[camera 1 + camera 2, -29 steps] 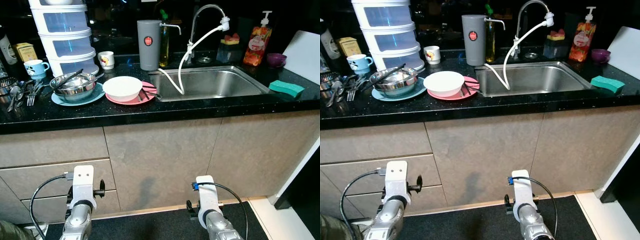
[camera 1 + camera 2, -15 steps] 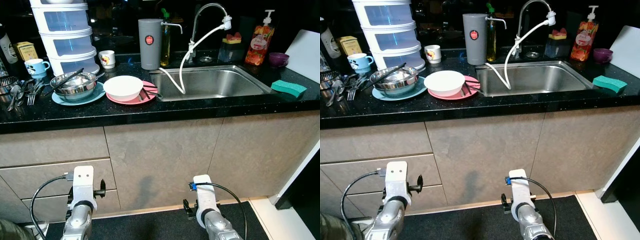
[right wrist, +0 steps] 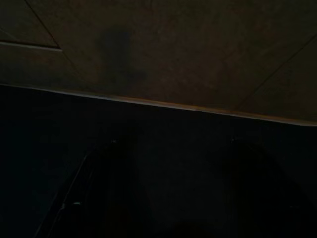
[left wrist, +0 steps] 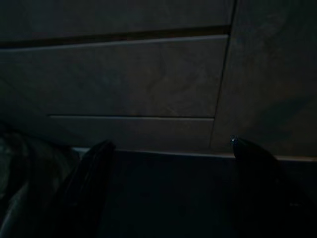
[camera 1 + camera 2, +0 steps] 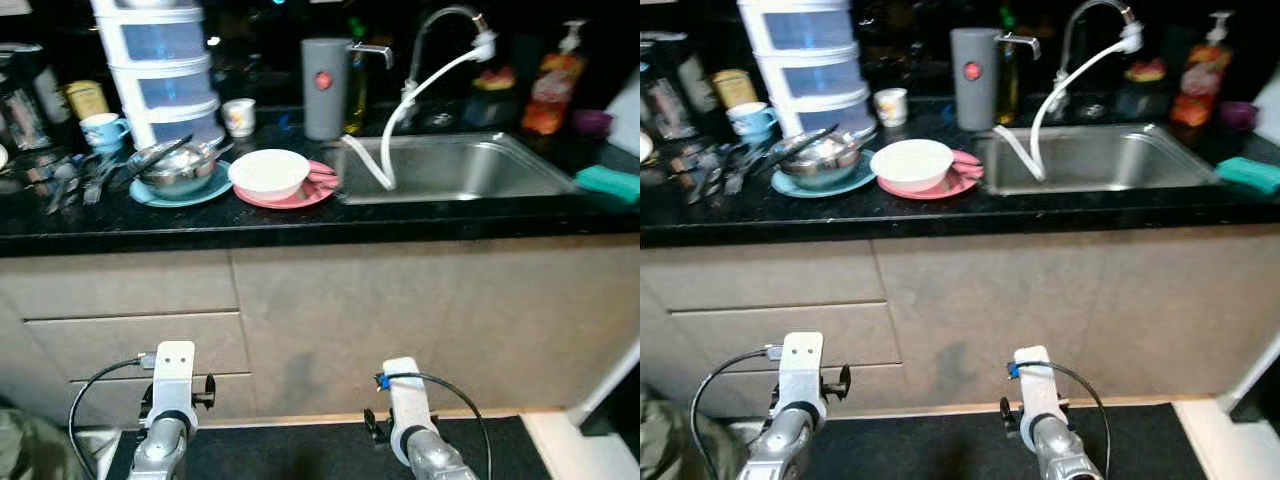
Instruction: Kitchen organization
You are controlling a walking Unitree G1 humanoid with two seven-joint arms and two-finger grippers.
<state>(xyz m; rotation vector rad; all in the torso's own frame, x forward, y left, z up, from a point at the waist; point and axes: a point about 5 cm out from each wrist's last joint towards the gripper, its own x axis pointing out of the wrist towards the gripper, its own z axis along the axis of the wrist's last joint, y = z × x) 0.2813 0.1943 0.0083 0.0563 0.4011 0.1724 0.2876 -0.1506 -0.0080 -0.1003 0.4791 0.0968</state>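
Three cups point(image 5: 103, 131); two plates point(image 5: 296, 196)

No text, brand or number can be read. The grey canister point(image 5: 320, 88) on the counter point(image 5: 300, 222) carries a small round red mark, its lettering too blurred to make out. The orange soap bottle point(image 5: 553, 78) beside the sink point(image 5: 460, 170) has a printed label, also illegible. The small cup point(image 5: 238, 116) and the yellow tin point(image 5: 86, 99) show patterns only.
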